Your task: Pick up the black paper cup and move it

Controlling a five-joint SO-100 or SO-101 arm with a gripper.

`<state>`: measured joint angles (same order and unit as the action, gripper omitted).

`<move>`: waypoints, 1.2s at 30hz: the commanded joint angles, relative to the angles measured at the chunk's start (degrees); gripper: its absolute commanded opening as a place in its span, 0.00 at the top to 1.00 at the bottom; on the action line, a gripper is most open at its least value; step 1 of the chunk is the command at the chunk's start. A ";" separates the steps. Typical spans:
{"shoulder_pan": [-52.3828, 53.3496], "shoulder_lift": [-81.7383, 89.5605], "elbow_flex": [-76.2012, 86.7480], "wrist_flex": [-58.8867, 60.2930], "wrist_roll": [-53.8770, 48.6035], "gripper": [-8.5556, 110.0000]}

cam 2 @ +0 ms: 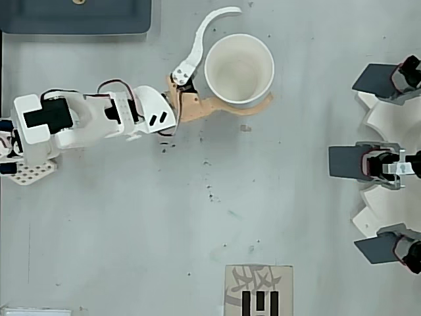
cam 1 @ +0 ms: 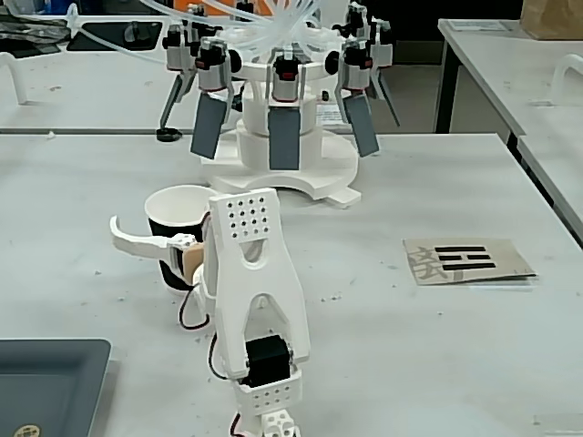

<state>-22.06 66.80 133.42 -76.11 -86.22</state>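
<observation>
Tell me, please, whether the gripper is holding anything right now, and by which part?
Nothing is held. The open gripper straddles the black paper cup; the tan finger lies along its rim, the white finger stands clear.

Grey-white speckled table (cam 2: 197, 224), evenly lit. Dark grey tray (cam 2: 75, 16) nearby, behind and beside the gripper; printed card (cam 2: 258, 289) well apart. Further tables (cam 1: 510, 64) stand beyond in fixed view.

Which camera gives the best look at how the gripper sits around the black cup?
The overhead view. There the open gripper straddles the cup, one white finger on one side and a tan finger against the rim on the other. The fixed view shows the cup's black wall, but the arm hides most of the gripper.
</observation>
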 commanded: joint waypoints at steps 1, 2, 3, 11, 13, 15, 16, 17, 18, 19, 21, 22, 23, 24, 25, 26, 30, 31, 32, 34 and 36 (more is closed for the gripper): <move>-0.44 0.44 -2.46 0.00 0.00 0.60; -0.44 0.26 -2.46 0.00 0.00 0.60; -0.44 0.09 -2.46 -0.09 -0.09 0.61; -0.70 -0.70 -2.46 -0.09 -0.44 0.66; -0.79 -0.70 -2.46 -0.09 -0.53 0.68; -0.79 -0.70 -2.46 -0.09 -0.53 0.70; -0.79 -0.70 -2.37 -0.09 -0.53 0.71; -0.79 -0.70 -2.37 -0.09 -0.53 0.72; -0.79 -0.70 -2.37 -0.09 -0.53 0.73; -0.79 -0.79 -2.37 -0.09 -0.53 0.74; -0.79 -0.88 -2.37 -0.18 -0.53 0.76; -0.79 -0.88 -2.37 -0.18 -0.53 0.77; -0.79 -0.88 -2.37 -0.18 -0.53 0.78; -0.79 -0.88 -2.29 -0.18 -0.53 0.79; -0.79 -0.88 -2.29 -0.18 -0.53 0.79; -0.79 -0.88 -2.29 -0.18 -0.53 0.80; -0.79 -0.88 -2.29 -0.18 -0.70 0.83; -0.79 -0.79 -2.29 -0.18 -0.79 0.83; -0.79 -0.79 -2.37 -0.18 -0.79 0.84; -0.79 -0.62 -2.37 -0.26 -0.97 0.85; -0.79 -0.35 -2.37 -0.26 -1.41 0.86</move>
<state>-22.06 65.13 133.33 -76.11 -86.84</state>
